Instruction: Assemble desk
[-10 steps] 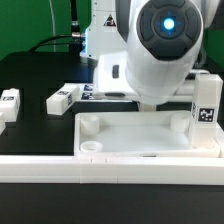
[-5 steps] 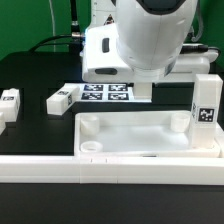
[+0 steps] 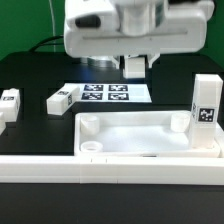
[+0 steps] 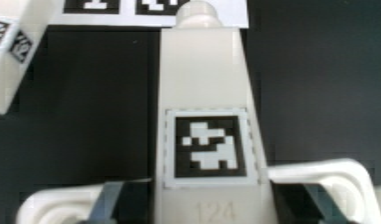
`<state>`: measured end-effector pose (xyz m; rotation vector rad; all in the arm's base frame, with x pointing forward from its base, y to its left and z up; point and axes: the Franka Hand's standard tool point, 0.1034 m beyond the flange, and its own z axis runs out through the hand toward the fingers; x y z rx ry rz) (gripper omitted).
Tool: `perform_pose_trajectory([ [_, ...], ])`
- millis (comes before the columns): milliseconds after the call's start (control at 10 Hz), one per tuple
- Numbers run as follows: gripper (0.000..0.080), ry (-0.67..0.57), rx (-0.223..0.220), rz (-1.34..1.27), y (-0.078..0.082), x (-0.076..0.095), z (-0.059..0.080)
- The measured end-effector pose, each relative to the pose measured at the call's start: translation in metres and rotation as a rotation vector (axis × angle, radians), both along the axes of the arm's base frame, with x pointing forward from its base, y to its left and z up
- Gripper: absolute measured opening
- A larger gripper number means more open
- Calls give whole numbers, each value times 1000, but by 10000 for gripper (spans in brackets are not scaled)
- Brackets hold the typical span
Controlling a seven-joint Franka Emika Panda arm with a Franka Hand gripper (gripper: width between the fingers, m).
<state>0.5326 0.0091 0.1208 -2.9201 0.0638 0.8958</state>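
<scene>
My gripper [image 3: 135,62] hangs high above the table's back, shut on a white square-section leg [image 3: 135,67]. In the wrist view the leg [image 4: 210,90] runs straight out from between the jaws, its tag facing the camera, and my gripper [image 4: 213,205] clamps its near end. The white desk top [image 3: 150,140], a tray with a raised rim, lies in front of and below the gripper. One leg [image 3: 206,108] stands upright at the top's corner on the exterior view's right. Two loose legs [image 3: 62,98] [image 3: 8,105] lie on the black table at the left.
The marker board [image 3: 106,93] lies flat behind the desk top, under the held leg, and shows in the wrist view too [image 4: 151,8]. A long white rail [image 3: 110,167] runs along the front. A loose leg [image 4: 9,60] lies beside the board.
The arm has risen from low behind the desk top and shifted toward the exterior view's left, lifting the held leg with it. The other legs and the top have not moved.
</scene>
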Motion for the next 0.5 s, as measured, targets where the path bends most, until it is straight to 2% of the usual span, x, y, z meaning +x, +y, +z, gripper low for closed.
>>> perform_pose_trajectory([
  [100,291,-115,-11,-2,1,6,-7],
  [200,291,-190,-17,-7,1,2,-7],
  [500,291,-427,-43,-19,-2,12,-7],
])
